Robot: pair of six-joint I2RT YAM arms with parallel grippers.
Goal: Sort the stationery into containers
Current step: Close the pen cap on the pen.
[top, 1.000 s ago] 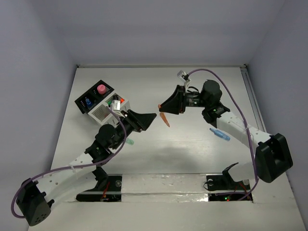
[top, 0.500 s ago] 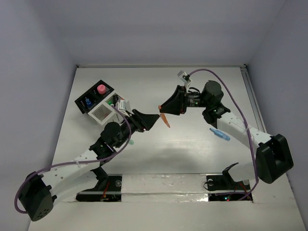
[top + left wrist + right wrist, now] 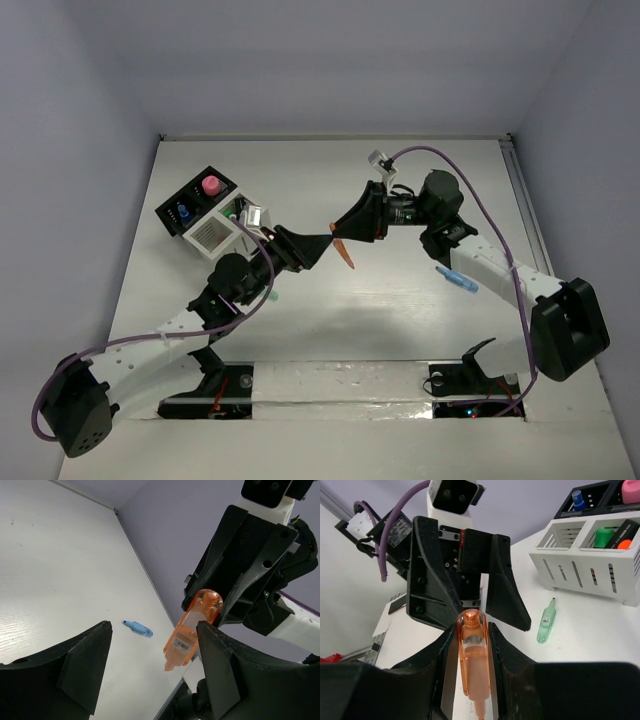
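My right gripper (image 3: 338, 232) is shut on a translucent orange marker (image 3: 343, 251), held above the table's middle with its tip hanging down; it also shows in the right wrist view (image 3: 474, 652). My left gripper (image 3: 326, 240) is open and faces it, fingertips right beside the marker. In the left wrist view the marker (image 3: 192, 625) shows between the open fingers, nearer the right finger (image 3: 220, 665). The joined containers stand far left: black box (image 3: 176, 199) and white slatted box (image 3: 213, 235). A blue marker (image 3: 457, 280) and a mint green marker (image 3: 270, 296) lie on the table.
The black box holds a pink bottle (image 3: 211, 185) and a blue marker (image 3: 184, 212). The white box (image 3: 585, 567) holds a green marker (image 3: 604, 536) and a black-and-orange one (image 3: 625, 540). A rail runs along the table's right edge (image 3: 522, 195).
My left gripper has moved right towards the orange marker, staying open. The right gripper has barely moved and keeps its hold.
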